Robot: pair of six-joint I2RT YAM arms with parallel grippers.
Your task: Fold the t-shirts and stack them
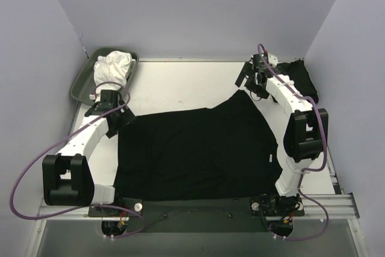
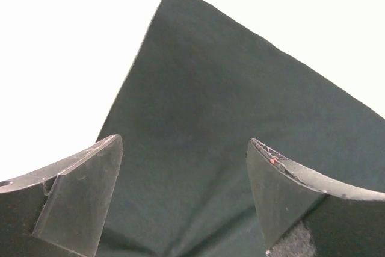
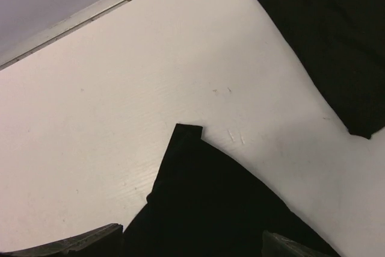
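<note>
Where walls enclose, white table, black t-shirt

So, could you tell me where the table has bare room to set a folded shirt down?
Bare table lies beyond the spread shirt, between the tray and the right tool. The far right corner is crowded by the black stack; the middle is under the shirt.

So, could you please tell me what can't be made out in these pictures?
- Top view: the right arm hides part of the folded black cloth pile; its shirt count is unclear.
- Top view: crumpled white cloth in the grey-green plastic tray, too bunched to identify.
</note>
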